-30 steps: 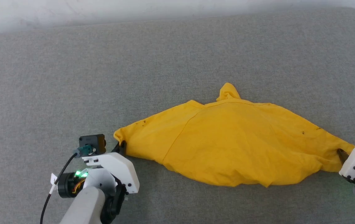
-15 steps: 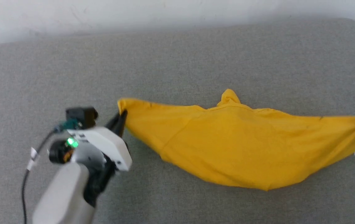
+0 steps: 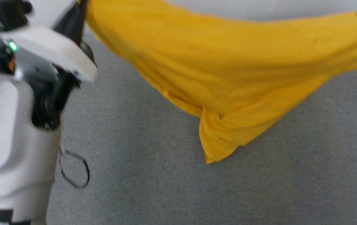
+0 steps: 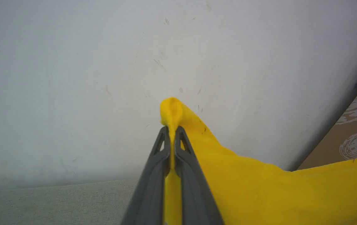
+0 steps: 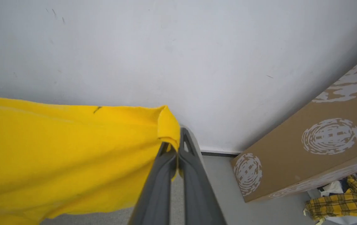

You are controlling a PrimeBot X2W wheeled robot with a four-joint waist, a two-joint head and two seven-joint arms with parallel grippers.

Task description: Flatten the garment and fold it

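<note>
The garment (image 3: 228, 72) is a plain bright yellow T-shirt hanging in the air above the grey surface, stretched between both grippers, its middle sagging to a point. My left gripper (image 3: 79, 11) is shut on its left corner at the top left of the head view. In the left wrist view the dark fingers (image 4: 153, 168) of the left gripper (image 4: 172, 129) pinch a yellow fold of the garment (image 4: 259, 187). In the right wrist view my right gripper (image 5: 173, 147) is shut on the folded edge of the garment (image 5: 65, 147).
A grey fabric surface (image 3: 165, 187) lies under the shirt, with a white wall (image 4: 72, 78) behind it. A brown cardboard box (image 5: 306, 150) with white prints stands to the right, with a heap of plaid clothes (image 5: 344, 200) beside it. A loose black cable (image 3: 78, 172) hangs by the left arm.
Both grippers have lifted the garment off the grey surface, and it now hangs stretched in the air. The right gripper closed on its right corner. The head view has shifted.
</note>
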